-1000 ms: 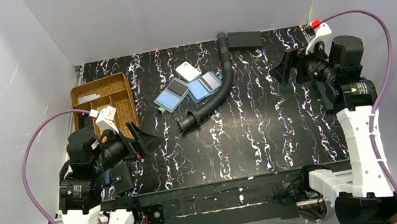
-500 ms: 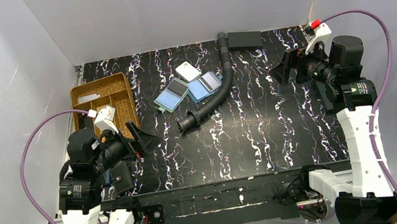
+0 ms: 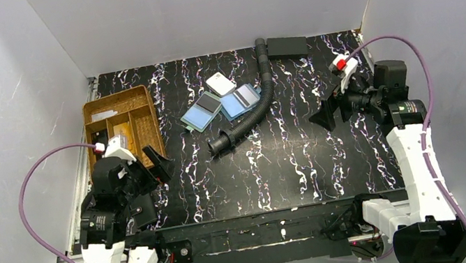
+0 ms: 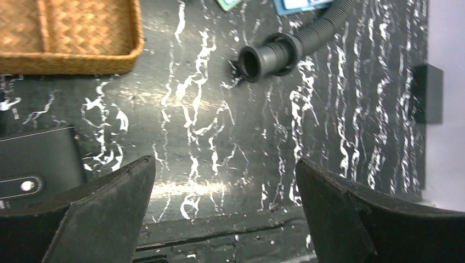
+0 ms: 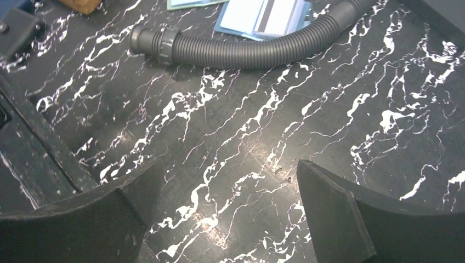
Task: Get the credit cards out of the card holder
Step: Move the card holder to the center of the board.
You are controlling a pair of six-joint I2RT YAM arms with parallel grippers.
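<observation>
The left gripper hangs high over the black, white-veined table. Its jaws are spread wide and hold nothing, which looks like the start of a move, not a resting pose. Below one finger lies a flat black wallet with a snap tab, apparently the card holder, near the table's front edge. Ahead sits a woven brown tray. From above, a pale slip and an orange-tan one lie in its compartments. They are possibly the credit cards, but too small to confirm. The right gripper is equally wide and empty, with a grey ribbed hose beyond it.
</observation>
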